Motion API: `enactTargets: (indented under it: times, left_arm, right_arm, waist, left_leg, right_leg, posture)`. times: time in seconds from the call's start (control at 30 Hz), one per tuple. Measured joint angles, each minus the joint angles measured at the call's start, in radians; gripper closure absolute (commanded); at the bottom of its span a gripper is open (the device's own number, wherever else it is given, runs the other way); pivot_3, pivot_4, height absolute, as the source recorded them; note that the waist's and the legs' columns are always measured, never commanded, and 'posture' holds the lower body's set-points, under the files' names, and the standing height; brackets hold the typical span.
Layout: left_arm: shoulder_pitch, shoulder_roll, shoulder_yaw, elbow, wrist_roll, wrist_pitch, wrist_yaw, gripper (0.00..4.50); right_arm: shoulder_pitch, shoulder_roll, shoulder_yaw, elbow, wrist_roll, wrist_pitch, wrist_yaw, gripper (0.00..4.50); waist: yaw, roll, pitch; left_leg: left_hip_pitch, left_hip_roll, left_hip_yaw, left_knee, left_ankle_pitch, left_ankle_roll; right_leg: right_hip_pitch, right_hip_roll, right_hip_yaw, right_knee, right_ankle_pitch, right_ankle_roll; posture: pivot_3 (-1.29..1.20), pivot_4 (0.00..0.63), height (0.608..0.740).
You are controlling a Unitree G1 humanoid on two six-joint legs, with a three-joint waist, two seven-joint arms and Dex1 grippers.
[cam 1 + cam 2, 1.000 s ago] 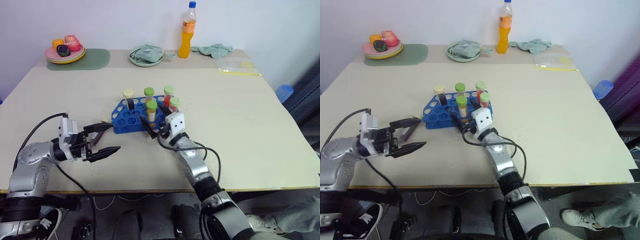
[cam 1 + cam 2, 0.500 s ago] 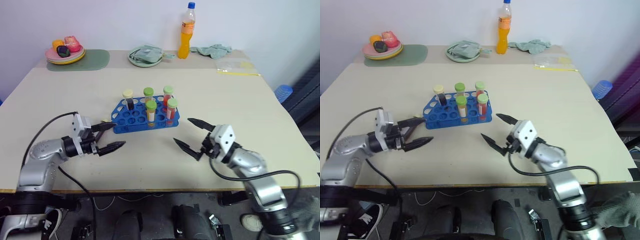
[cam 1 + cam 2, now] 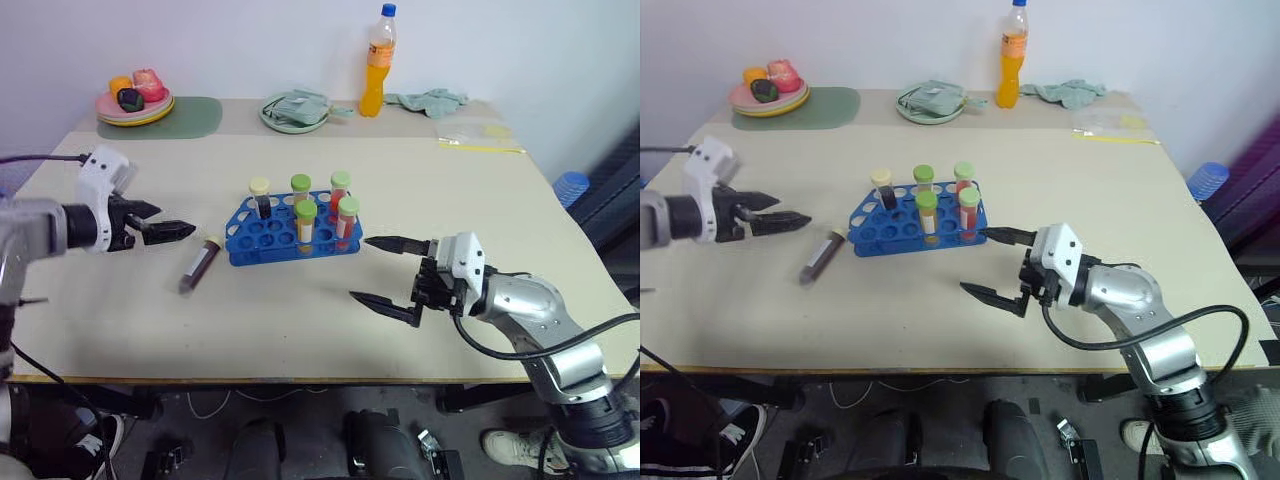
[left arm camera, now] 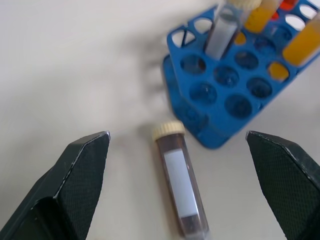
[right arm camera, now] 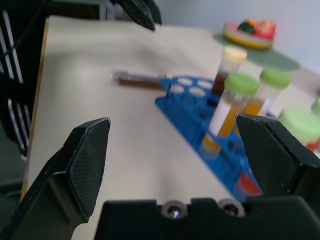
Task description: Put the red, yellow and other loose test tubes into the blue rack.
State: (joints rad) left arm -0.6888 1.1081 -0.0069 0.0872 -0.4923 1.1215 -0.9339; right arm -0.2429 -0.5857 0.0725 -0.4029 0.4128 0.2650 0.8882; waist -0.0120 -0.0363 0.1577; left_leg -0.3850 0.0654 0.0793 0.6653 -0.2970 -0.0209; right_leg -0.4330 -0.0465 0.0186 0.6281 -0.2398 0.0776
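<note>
Dark tube (image 3: 200, 264) lies loose beside blue rack (image 3: 285, 238) (five apparently seated); both pincers, left (image 3: 160, 231) and right (image 3: 388, 272), gape empty.

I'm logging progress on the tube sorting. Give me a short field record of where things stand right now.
rack: blue rack mid-table, upright
tubes in rack: five, standing; cream cap, green caps
loose tube: dark tube, cream cap, lying flat on the table beside the rack, apart from it
left gripper: open, empty, above the table near the loose tube
right gripper: open, empty, beside the rack
left to do: one tube not yet racked
</note>
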Motion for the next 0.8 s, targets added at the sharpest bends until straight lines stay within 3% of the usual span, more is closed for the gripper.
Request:
enactTargets:
  times: [0.2,0.4,0.57,0.8]
  left_arm:
    - [-0.294,-0.054,-0.296,0.306,0.091,0.112,-0.175,0.0]
    - [-0.488,-0.187,-0.491,0.67,0.269,-0.016,-0.33,0.0]
    - [-0.535,-0.276,-0.607,0.842,0.391,-0.107,-0.491,0.0]
    - [-0.545,-0.331,-0.637,1.012,0.52,-0.206,-0.582,0.0]
  right_arm:
    - [-0.01,0.055,0.022,0.005,-0.031,-0.015,-0.052,0.07]
    - [-0.001,0.057,0.033,0.0,-0.058,-0.02,-0.074,0.07]
    - [-0.007,0.07,0.035,-0.001,-0.075,-0.021,-0.104,0.07]
    - [-0.008,0.075,0.036,-0.008,-0.086,-0.015,-0.136,0.07]
  waist:
    - [0.002,0.0,0.0]
    - [0.001,-0.001,0.0]
    - [-0.002,-0.001,0.0]
    - [0.002,-0.001,0.0]
  left_leg:
    - [-0.002,0.0,-0.001,0.001,0.0,0.0]
    - [-0.002,0.0,-0.001,0.001,0.0,0.0]
    - [-0.003,0.0,-0.001,0.001,0.0,0.0]
    - [-0.004,0.0,-0.001,0.002,0.0,0.0]
  right_leg:
    - [-0.001,0.001,0.0,0.001,0.0,0.0]
    - [-0.001,0.0,0.0,0.001,0.0,0.0]
    - [-0.002,0.001,0.0,0.001,0.0,0.0]
    - [-0.003,0.0,0.0,0.001,0.0,0.0]
  posture:
    - [0.0,0.15,0.74]
    - [0.0,0.15,0.74]
    - [0.0,0.15,0.74]
    - [0.0,0.15,0.74]
